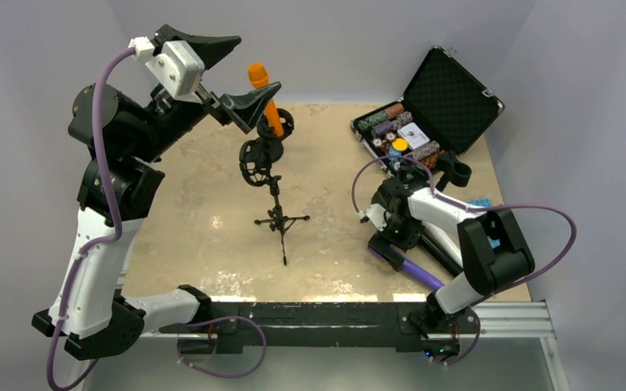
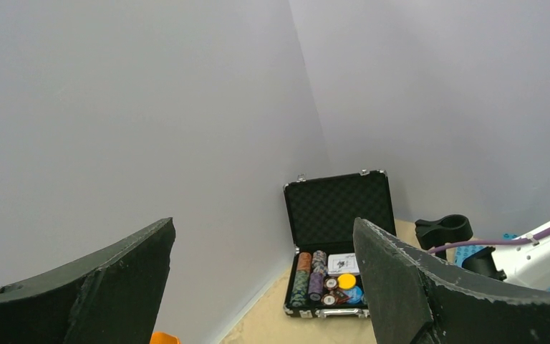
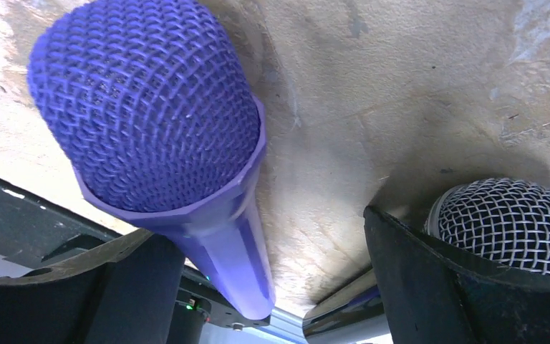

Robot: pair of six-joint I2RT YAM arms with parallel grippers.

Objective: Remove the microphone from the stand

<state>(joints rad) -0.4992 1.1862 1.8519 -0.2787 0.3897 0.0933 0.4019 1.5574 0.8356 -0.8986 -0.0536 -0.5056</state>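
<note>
An orange microphone (image 1: 262,91) sits tilted in the black shock-mount clip (image 1: 257,156) of a small tripod stand (image 1: 280,220) at mid-table. My left gripper (image 1: 258,63) is open and raised, with its fingers higher than the microphone's head and not touching it. In the left wrist view only an orange sliver (image 2: 162,338) shows at the bottom edge, below the open left gripper (image 2: 263,236). My right gripper (image 1: 380,243) rests low on the table. In the right wrist view it (image 3: 272,236) is open, with a purple microphone (image 3: 157,115) lying between its fingers.
A black microphone with a silver grille (image 3: 508,222) lies just outside the right finger. An open black case of poker chips (image 1: 424,122) stands at the back right. A black clip (image 1: 454,171) and a blue item (image 1: 481,202) lie beside it. Walls close in on three sides.
</note>
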